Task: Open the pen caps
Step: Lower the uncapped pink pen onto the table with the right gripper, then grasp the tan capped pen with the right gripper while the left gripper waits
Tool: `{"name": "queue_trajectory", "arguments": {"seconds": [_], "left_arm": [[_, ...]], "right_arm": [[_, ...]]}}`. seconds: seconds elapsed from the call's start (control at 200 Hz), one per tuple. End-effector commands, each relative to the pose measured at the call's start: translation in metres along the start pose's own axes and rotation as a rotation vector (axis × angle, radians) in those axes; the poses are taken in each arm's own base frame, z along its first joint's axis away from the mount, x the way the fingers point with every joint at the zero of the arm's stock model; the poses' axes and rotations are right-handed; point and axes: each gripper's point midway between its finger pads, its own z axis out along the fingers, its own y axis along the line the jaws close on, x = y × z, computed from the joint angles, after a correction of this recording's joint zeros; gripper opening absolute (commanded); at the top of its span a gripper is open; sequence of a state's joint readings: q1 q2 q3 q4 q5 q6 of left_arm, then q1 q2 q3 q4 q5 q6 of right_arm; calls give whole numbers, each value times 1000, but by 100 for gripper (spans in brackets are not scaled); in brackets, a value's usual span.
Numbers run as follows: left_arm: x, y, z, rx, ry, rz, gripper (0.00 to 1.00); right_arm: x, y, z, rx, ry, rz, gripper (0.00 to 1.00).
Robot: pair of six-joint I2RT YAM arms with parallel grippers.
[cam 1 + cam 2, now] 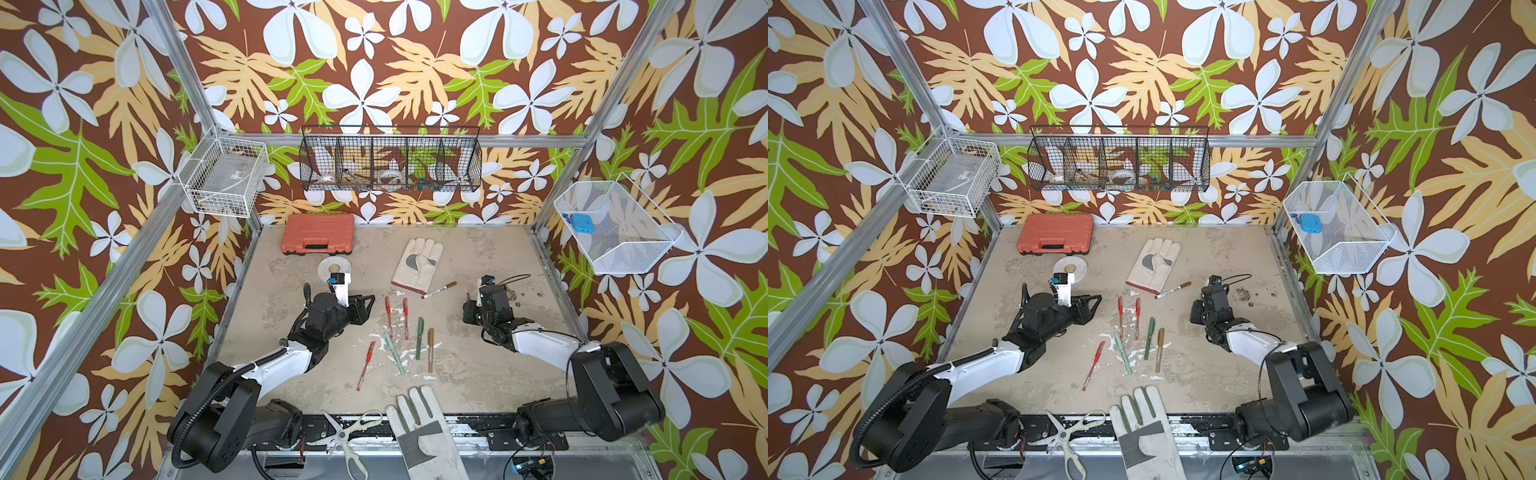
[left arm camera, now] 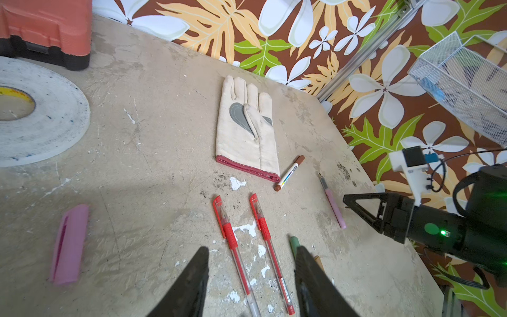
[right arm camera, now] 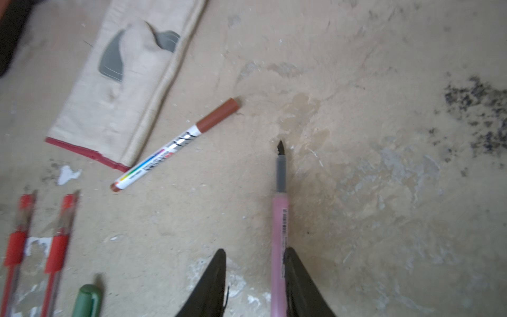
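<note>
Could drag or roll the uncapped pink pen (image 3: 279,219), at right on the table clear of the parted right gripper (image 3: 253,252), if a finger brushes it. Pink cap (image 2: 68,244) off, near the open, empty left gripper (image 2: 251,249).

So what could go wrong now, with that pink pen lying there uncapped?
1. The pink pen lies on the table, clear of the open right gripper; brushing it with a finger could drag or roll it.
2. Its bare tip lies close to the table and might smear ink if pushed.
3. The open left gripper hovers over two red pens lying close together; closing on one may nudge the other.
</note>
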State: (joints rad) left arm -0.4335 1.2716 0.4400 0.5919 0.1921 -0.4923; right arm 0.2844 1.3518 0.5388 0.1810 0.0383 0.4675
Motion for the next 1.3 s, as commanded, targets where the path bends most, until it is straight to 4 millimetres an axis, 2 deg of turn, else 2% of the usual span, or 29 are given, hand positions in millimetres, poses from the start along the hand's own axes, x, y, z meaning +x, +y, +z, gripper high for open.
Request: {"name": "queue_trajectory", "arguments": {"seconds": [0.0,0.07,0.2,0.305,0.435,0.535,0.636,0.786,0.936,1.171,1.296], "left_arm": [[-7,-10,0,47,-22,26,52],[-6,-16,-1,60,-22,19,52],[-2,-33,-6,56,-17,-7,52],[10,-48,-5,19,38,-22,52],[39,-60,-11,29,176,-70,52],[58,-52,-22,-3,251,-101,52],[71,-46,-31,-10,289,-119,52],[82,-50,-38,16,326,-131,52],[92,-55,-41,45,355,-173,53],[95,-55,-37,36,370,-153,53],[95,-56,-33,35,378,-144,53]], "right_arm": [[-18,11,-20,-62,-103,-7,38],[-22,17,-34,-107,-144,2,42],[-22,34,-56,-180,-166,14,40],[-19,53,-70,-201,-97,-16,39],[2,72,-90,-225,-26,-76,40],[20,77,-101,-226,12,-114,40],[45,76,-100,-219,87,-139,40],[83,89,-99,-245,195,-206,40],[110,99,-95,-234,286,-268,40],[136,104,-76,-224,390,-298,38],[135,109,-69,-222,392,-307,37]]}}
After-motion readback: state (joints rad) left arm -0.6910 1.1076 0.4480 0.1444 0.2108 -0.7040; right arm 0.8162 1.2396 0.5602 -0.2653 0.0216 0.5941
